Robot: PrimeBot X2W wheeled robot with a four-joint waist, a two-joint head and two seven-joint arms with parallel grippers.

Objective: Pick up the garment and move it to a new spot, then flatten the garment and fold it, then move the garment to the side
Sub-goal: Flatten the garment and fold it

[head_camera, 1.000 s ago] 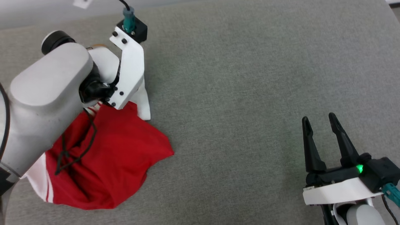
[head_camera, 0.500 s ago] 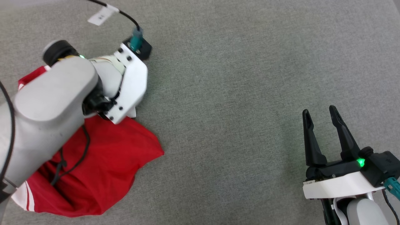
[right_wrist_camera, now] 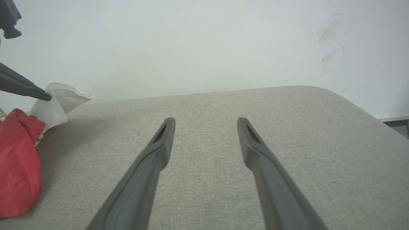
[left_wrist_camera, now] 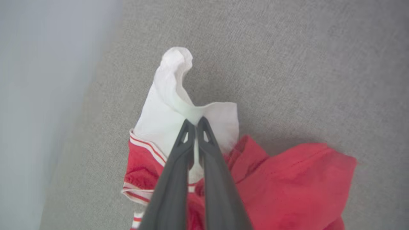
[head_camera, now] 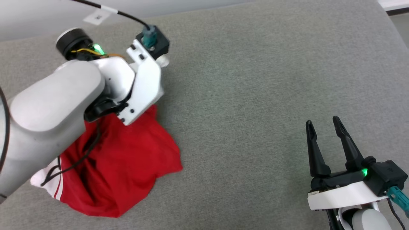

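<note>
I find left gripper clamped on garment by white sleeve; bundle barely displaced this past second, still crumpled; relocation incomplete; right gripper spread wide, empty.

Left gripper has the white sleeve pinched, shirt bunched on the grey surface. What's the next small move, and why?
Probably raise the left gripper and carry the garment toward the bare middle of the grey surface. It is shut on the white sleeve, the rest lies heaped at the left, and the right gripper sits open, well apart.
</note>
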